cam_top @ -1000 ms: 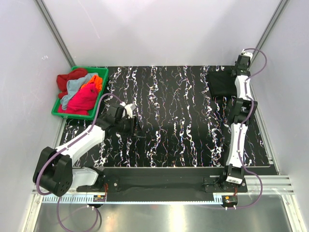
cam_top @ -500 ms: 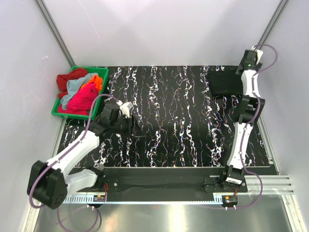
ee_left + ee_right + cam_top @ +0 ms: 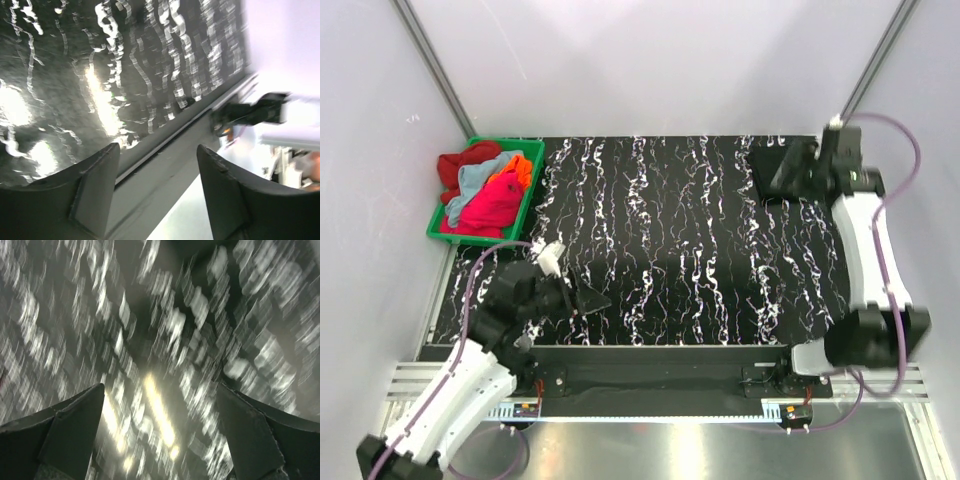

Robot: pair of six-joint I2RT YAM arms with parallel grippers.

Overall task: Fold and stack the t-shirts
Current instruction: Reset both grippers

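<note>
A folded black t-shirt (image 3: 765, 172) lies at the table's back right corner. My right gripper (image 3: 792, 172) hovers over its right part and points left. In the right wrist view that gripper (image 3: 160, 387) stands open and holds nothing, with only blurred table pattern below it. Red (image 3: 452, 166), light blue (image 3: 478, 178), orange (image 3: 518, 166) and magenta-pink (image 3: 490, 208) t-shirts are heaped in the green bin. My left gripper (image 3: 588, 300) is low near the front left of the table. Seen from the left wrist, it (image 3: 157, 148) is open and empty above the table's front edge.
The green plastic bin (image 3: 438, 228) stands at the back left, against the left wall. The black marbled tabletop (image 3: 690, 250) spreads between the arms. A metal rail (image 3: 660, 365) runs along the front edge. White walls close in the left, back and right sides.
My right gripper has opened, let go of the black t-shirt, and the arm has swung out to the right. The left arm has drawn back toward the front left, its jaws opening wider.
</note>
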